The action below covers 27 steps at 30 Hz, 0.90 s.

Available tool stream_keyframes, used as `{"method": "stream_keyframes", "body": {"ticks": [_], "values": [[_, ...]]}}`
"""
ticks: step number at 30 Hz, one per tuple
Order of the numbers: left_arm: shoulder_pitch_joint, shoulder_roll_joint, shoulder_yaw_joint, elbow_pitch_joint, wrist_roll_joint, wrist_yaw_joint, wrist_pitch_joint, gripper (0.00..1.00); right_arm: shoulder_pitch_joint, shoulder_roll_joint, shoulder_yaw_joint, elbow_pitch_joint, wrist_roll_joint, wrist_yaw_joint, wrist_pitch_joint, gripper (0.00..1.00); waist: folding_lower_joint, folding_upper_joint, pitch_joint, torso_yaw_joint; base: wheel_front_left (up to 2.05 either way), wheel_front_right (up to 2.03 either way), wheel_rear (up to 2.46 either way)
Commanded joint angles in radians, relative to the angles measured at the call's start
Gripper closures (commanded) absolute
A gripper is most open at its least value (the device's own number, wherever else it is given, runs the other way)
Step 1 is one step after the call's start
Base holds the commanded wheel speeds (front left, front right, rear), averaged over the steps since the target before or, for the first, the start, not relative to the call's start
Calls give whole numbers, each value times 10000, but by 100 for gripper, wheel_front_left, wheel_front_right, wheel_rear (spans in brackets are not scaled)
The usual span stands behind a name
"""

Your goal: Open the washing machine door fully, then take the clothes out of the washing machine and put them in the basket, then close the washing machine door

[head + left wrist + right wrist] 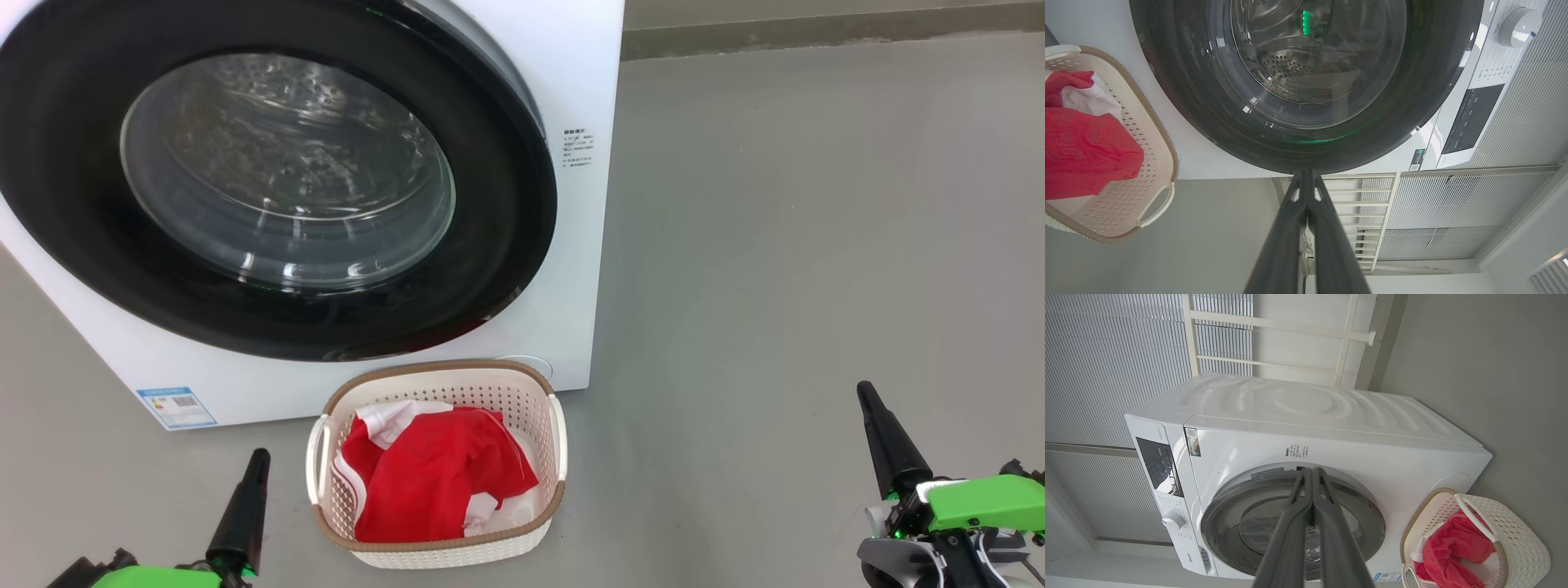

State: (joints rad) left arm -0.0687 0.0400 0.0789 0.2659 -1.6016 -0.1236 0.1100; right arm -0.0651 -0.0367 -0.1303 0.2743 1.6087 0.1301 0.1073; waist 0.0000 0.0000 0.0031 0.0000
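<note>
- Left gripper (258,461): low at the near left, over the floor (816,245). Jaws pressed together, holding nothing. Clear of the basket.
- Right gripper (867,396): low at the near right, well apart from the basket. Jaws likewise closed, with nothing between them.
- Basket (433,367): stands on the floor between the two grippers, just in front of the washing machine's lower edge.
- Clothes (433,474): a red bundle with white trim lying inside the basket, reaching about to its rim.
- Washing machine door (506,245): black rim and glass bowl, lying shut against the machine's front. Through the glass the left wrist view shows bare perforated steel; no red fabric can be made out.
- Washing machine (580,245): white cabinet resting on the floor, with a blue label (177,407) at its lower left corner.
- Knob (1519,26) and dark panel (1470,118): on the front, above the door.
</note>
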Motion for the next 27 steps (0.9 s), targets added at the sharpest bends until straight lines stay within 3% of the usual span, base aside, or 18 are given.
{"method": "stream_keyframes", "body": {"ticks": [1, 27], "values": [[-393, 102, 348, -209, -71, -71, 32, 100, -429, -135, 166, -295, 0, 6, 59, 100, 0, 0, 0, 0, 0, 0, 0], [-393, 102, 348, -209, -71, -71, 31, 100, -429, -135, 166, -295, 1, 6, 58, 100, 0, 0, 0, 0, 0, 0, 0]]}}
